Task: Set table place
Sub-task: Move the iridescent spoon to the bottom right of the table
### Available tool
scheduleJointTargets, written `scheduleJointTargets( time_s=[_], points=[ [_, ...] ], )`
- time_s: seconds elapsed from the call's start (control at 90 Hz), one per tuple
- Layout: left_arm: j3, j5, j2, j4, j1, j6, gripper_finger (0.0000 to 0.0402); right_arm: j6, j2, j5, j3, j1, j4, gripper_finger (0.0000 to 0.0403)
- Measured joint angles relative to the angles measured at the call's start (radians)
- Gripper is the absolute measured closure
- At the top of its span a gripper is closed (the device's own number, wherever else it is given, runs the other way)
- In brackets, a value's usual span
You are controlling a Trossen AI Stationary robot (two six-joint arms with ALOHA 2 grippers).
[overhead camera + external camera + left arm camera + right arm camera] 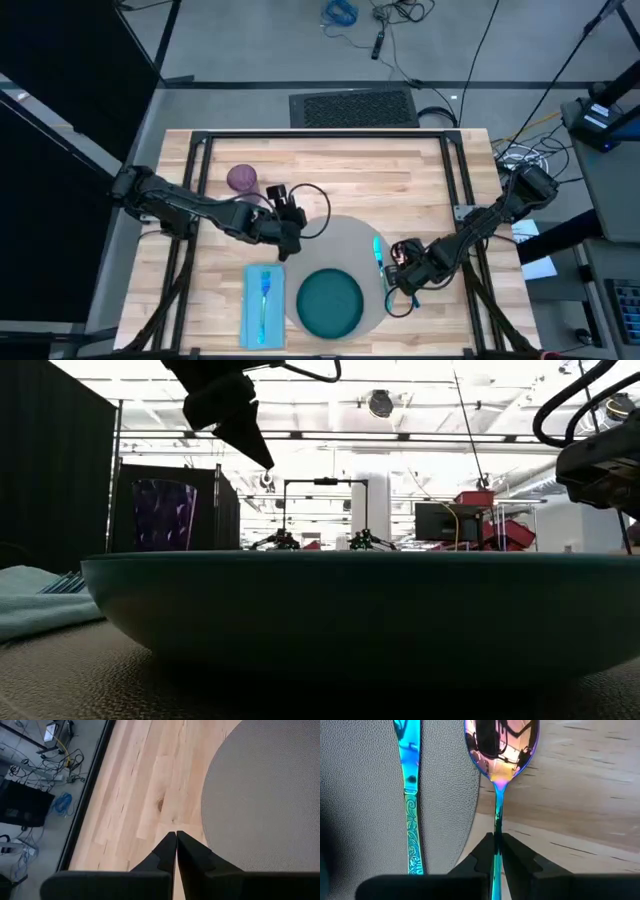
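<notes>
Nearest the low camera: teal plate (360, 610) on the grey mat (352, 262), toward the mat's front edge.

Far left on the worktop (400, 170): purple cup (242, 178) near the back left. In front of it, blue napkin (262, 305) with a blue fork (264, 292) lying on top, just left of the mat. Left hand (290, 243) above bare wood at the mat's left rim, fingers (167, 851) pressed together, nothing between them. Mat centred toward the front of the worktop, much wider than the plate. On the mat's right part, an iridescent knife (411, 795) lying lengthwise beside the plate. Right hand (398, 262) at the mat's right edge, pinching the handle of an iridescent spoon (501, 750); bowl of the spoon over the wood just off the mat, parallel to the knife.
</notes>
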Motion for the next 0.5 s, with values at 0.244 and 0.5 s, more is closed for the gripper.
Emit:
scheduleJointTargets(
  time_s=[0.244, 0.5],
  points=[
    [0.000, 0.000, 0.001, 0.000, 0.000, 0.000, 0.0402, -0.013, 0.000, 0.002, 0.000, 0.000, 0.018, 0.0382],
    [0.000, 0.037, 0.001, 0.000, 0.000, 0.000, 0.0402, -0.005, 0.000, 0.003, 0.000, 0.000, 0.015, 0.0382]
  ],
)
